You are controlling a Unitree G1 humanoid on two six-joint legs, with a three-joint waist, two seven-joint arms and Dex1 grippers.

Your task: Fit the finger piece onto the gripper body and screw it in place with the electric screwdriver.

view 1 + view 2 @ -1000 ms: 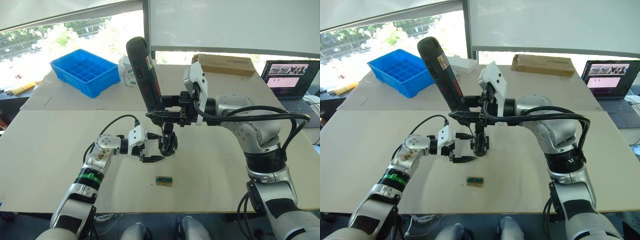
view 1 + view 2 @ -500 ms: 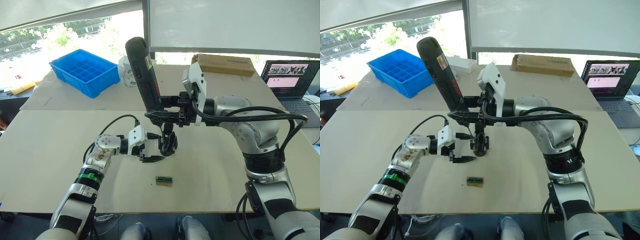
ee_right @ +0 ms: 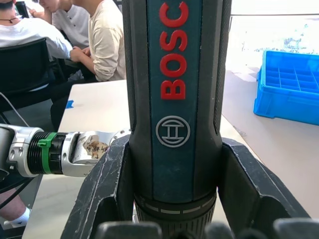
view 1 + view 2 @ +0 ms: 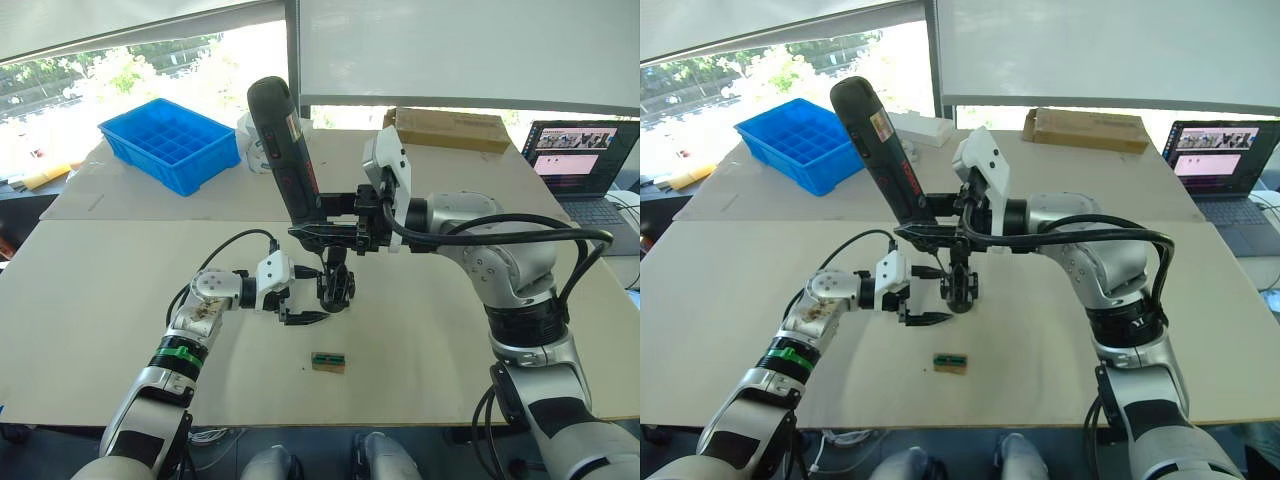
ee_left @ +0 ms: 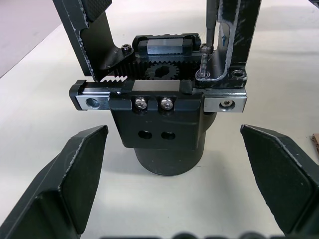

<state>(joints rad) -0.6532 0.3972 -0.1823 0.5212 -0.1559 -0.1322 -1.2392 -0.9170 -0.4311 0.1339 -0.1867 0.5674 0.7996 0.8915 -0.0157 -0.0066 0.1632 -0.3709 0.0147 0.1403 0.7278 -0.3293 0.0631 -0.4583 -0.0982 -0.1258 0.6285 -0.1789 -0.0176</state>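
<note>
Bench (image 4: pixel 120 290): we hold the screwdriver (image 4: pixel 285 150) in right fingers (image 3: pixel 107 189), its bit at a screw (image 5: pixel 203 59) on the body (image 5: pixel 164 114); left fingers (image 5: pixel 75 169) wide, flanking it.

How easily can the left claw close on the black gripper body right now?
Probably easily: the left claw is open, one finger either side of the gripper body, with nothing between them.

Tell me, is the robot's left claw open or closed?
Open. The left gripper has its two black fingers spread wide on either side of the gripper body, apart from it, not squeezing.
</note>
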